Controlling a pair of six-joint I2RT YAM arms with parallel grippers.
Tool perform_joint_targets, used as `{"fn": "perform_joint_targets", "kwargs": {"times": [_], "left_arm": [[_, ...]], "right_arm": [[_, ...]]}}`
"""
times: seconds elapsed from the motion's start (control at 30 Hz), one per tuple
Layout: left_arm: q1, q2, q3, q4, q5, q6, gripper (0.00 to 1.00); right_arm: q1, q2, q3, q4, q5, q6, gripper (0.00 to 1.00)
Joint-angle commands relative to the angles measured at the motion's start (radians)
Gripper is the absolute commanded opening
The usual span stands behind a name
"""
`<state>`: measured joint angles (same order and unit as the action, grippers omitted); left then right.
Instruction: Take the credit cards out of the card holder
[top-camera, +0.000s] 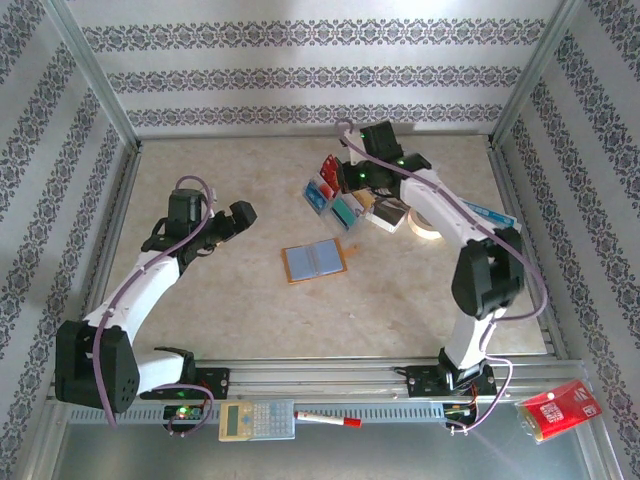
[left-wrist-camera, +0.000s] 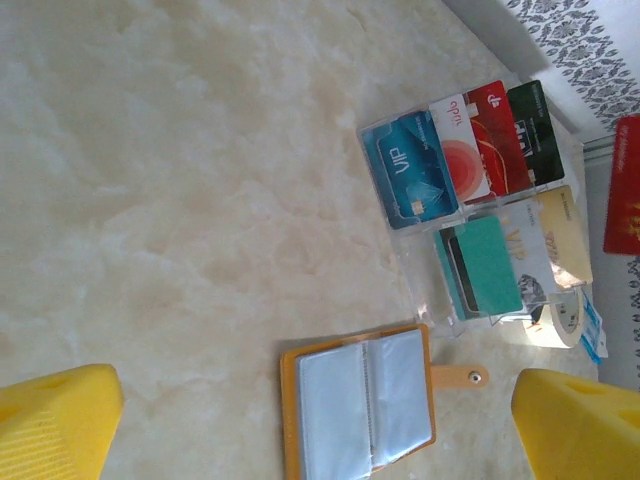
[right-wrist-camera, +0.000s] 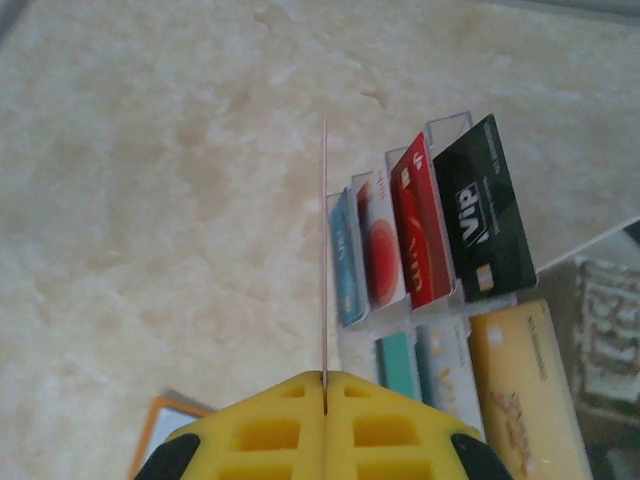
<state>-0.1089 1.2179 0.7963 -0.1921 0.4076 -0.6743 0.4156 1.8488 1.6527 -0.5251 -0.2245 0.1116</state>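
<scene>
Striped floral wallpaper walls a pale marbled tabletop framed by metal rails

Two white arms have chunky black joints. A thin purple cable runs along the left arm, and another runs along the right arm. Small green lights glow. The left end effector has bright yellow fingers. The right end effector is yellow too, with square holes.
</scene>
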Motion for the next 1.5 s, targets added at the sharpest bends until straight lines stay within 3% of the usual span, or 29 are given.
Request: {"fn": "perform_joint_targets", "kwargs": {"times": [0.0, 0.27, 0.47, 1.47], "left_arm": [[0.012, -0.016, -0.015, -0.033, 0.044, 0.047, 1.0], [0.012, 0.006, 0.0, -0.056, 0.066, 0.045, 1.0], [0.012, 0.01, 0.008, -0.061, 0.065, 0.043, 1.0], [0.013, 0.058, 0.034, -0.057, 0.099, 0.028, 1.0]], "right_arm": [[0.024, 0.083, 0.135, -0.143, 0.114, -0.133, 0.0], [0.028, 0.24, 0.321, -0.203, 0.202, -0.204, 0.0], [0.026, 0.299, 0.369, -0.202, 0.194, -0.216, 0.0], [0.003, 0.398, 0.418, -0.201, 0.211, -0.224, 0.0]]}}
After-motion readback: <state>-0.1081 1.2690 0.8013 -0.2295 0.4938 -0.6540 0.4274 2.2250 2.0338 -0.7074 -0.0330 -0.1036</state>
